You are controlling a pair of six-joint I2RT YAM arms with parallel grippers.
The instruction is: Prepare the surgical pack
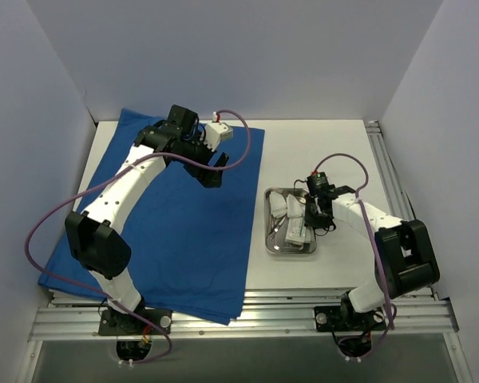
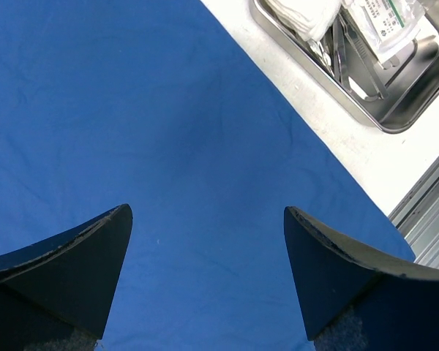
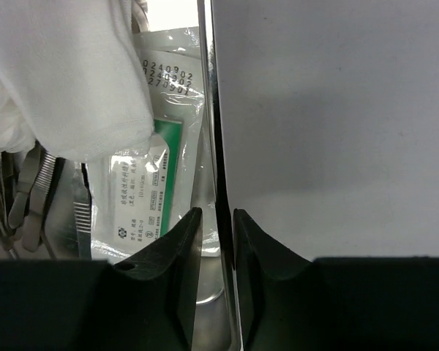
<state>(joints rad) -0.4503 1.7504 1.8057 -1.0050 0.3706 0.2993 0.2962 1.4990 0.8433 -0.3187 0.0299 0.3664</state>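
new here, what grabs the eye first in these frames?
The big blue cloth sheet is spread over the left half of the table, with the left gripper wide open above it. To its right sits a shiny steel tray full of white gauze, packets and instruments, and the right gripper is pinched on the tray's edge.

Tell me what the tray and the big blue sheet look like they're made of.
Tray: looks like polished steel, shiny, with mirror-like reflections along its rim. Blue sheet: appears to be woven cloth, matte, with soft creases; the fibre can't be told.
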